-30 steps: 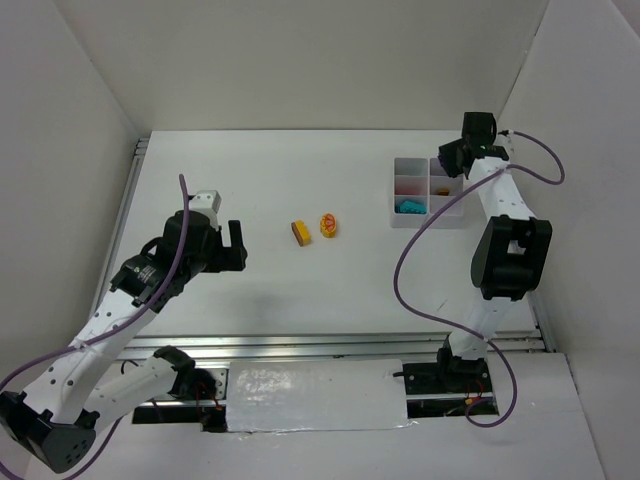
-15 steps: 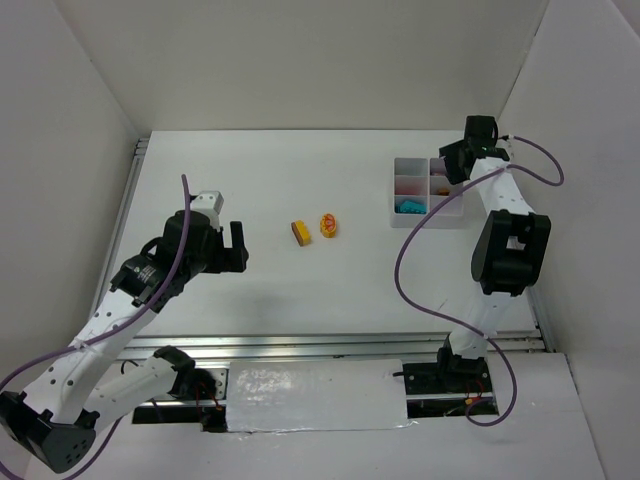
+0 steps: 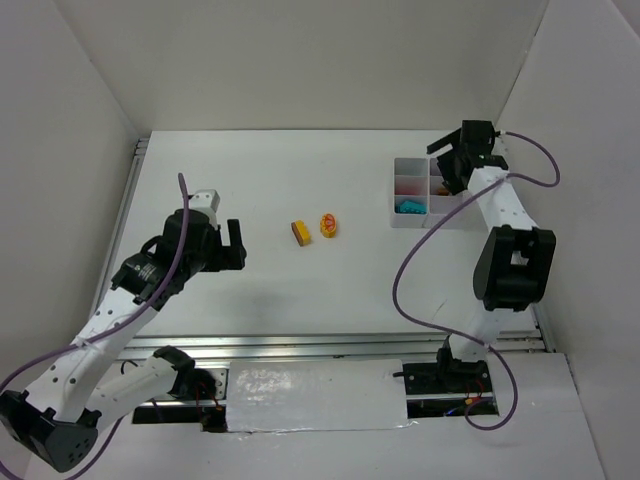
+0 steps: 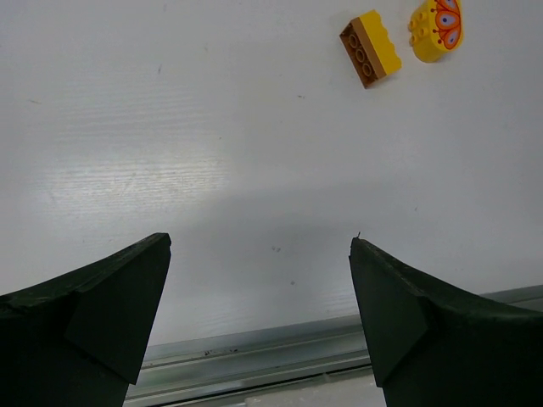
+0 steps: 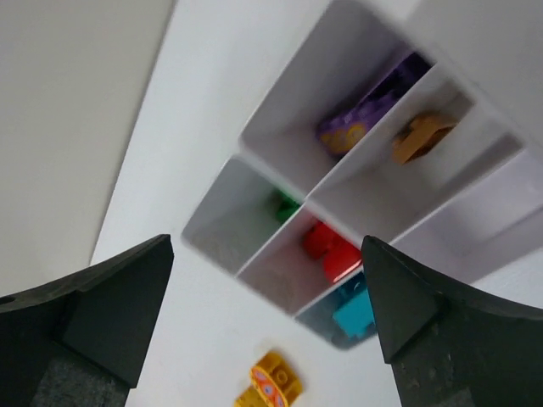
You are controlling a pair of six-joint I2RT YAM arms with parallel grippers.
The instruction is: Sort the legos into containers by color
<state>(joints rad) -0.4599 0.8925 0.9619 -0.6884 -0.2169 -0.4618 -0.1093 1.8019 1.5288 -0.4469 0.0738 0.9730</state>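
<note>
**Overhead and wrist views of the sorting bench.** The left gripper [image 3: 236, 247] hangs over the left part of the white table [image 3: 300, 300]. Its two dark fingers [image 4: 93, 305] are spread wide with nothing between them. Its wrist view looks down on bare tabletop, with a metal rail [image 4: 254, 358] along the near edge.

Two legos lie loose near the table's middle: a yellow studded brick [image 3: 298, 232] with a brown side and, just beside it but not touching, a yellow oval piece [image 3: 328, 224] with a red and blue print. Both lie at the upper right of the left wrist view, well apart from the fingers.

The right gripper [image 3: 448, 168] is poised above the far end of the organiser tray [image 3: 396, 190] at the table's right, its jaws parted and empty. Its wrist view shows the tray's two-wide grid of cells sorted by colour:
- **One column:** a green piece [image 5: 286, 205], a red piece [image 5: 331, 250] and a cyan piece [image 5: 352, 312], each in its own cell.
- **Neighbouring column:** a purple piece [image 5: 373, 106] beside the green cell and an orange piece [image 5: 422, 136] beside the red one
</note>
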